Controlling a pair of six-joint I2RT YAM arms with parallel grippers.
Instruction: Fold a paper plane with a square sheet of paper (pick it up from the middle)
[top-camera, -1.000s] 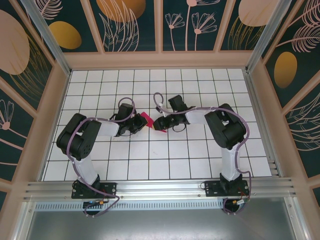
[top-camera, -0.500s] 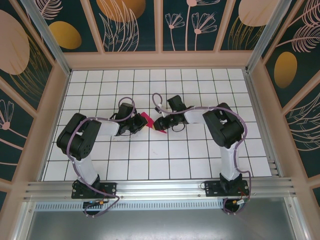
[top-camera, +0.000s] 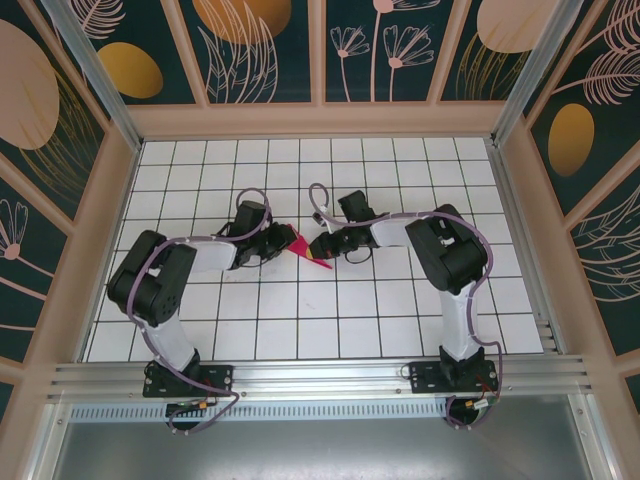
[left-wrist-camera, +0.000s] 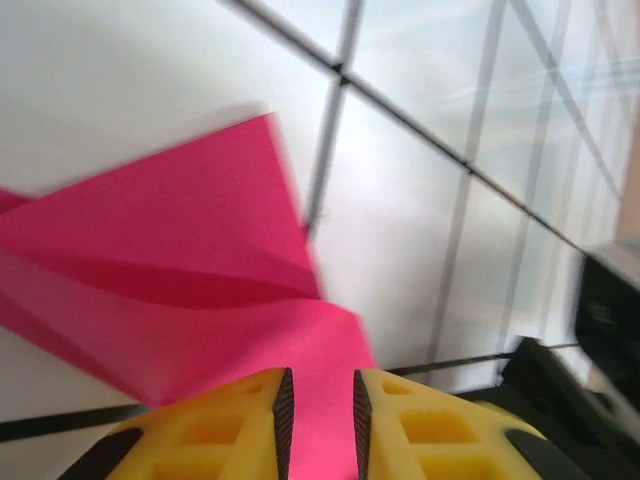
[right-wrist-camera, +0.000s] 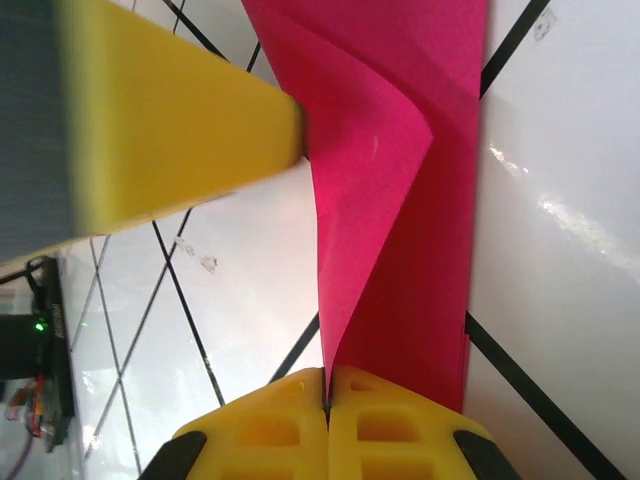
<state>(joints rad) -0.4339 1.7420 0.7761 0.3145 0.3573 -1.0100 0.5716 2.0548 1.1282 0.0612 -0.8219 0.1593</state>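
The square sheet of paper (top-camera: 307, 251) is magenta-pink and folded into a creased, pointed shape, held by my right gripper only over the middle of the table. My right gripper (right-wrist-camera: 327, 375) is shut on one raised flap of the paper (right-wrist-camera: 400, 150), whose edge runs straight in between the pads. My left gripper (left-wrist-camera: 319, 385) has its jaws a narrow gap apart, with the paper (left-wrist-camera: 200, 260) showing in and beyond that gap. From above, the left gripper (top-camera: 285, 243) meets the paper from the left and the right gripper (top-camera: 322, 248) from the right. A left yellow finger (right-wrist-camera: 170, 120) touches the paper's fold.
The white gridded table (top-camera: 300, 330) is ringed by a wooden frame with patterned walls (top-camera: 320, 120). The right arm's dark body (left-wrist-camera: 600, 320) sits close to the left gripper. An aluminium rail (top-camera: 320, 378) runs along the near edge by the arm bases.
My right gripper has closed on the paper's flap. My left jaws have parted a little, and the left arm has pushed slightly right. The paper has shifted slightly right and down.
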